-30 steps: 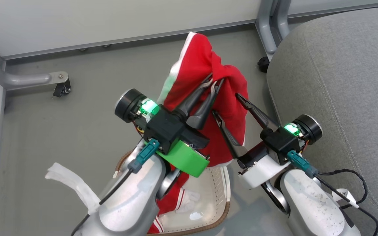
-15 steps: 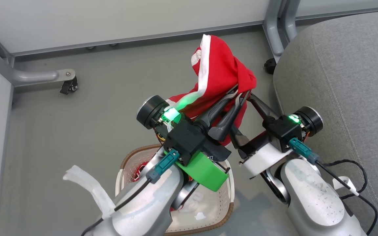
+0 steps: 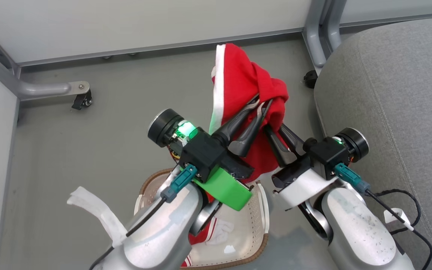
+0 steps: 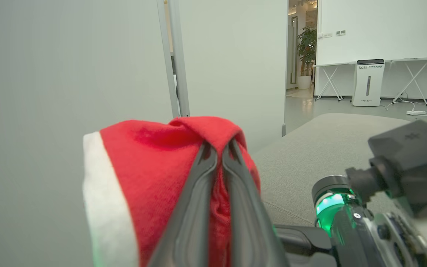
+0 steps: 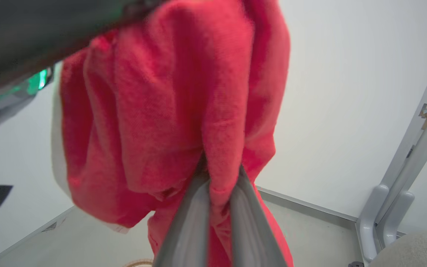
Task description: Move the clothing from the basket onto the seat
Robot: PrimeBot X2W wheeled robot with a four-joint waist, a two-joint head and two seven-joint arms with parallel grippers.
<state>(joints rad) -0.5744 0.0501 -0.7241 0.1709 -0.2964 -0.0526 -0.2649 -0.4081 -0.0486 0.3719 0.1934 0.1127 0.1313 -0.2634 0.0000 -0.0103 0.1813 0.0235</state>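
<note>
castors: two small black ones on the grey floor point(image 3: 88, 157), one point(image 3: 81, 102) by the metal leg point(image 3: 36, 89) at the left, one point(image 3: 309, 79) near the seat's far left corner.
basket: one point(image 3: 255, 225), standing on the floor beneath the left arm.
garments: two. The striped red jersey point(image 3: 200, 235) lies inside the basket, largely hidden by the arm. The plain red piece point(image 3: 244, 80) with white trim is held up in the air beyond the basket's far edge.
left gripper point(image 3: 263, 101): one, fingers pinched together on a fold at the top of the plain red piece.
right gripper point(image 3: 278, 129): one, fingers clamped on another fold of the same piece, just beside the left one.
seat point(image 3: 396, 93): one, grey; the held piece hangs beside its left edge.
</note>
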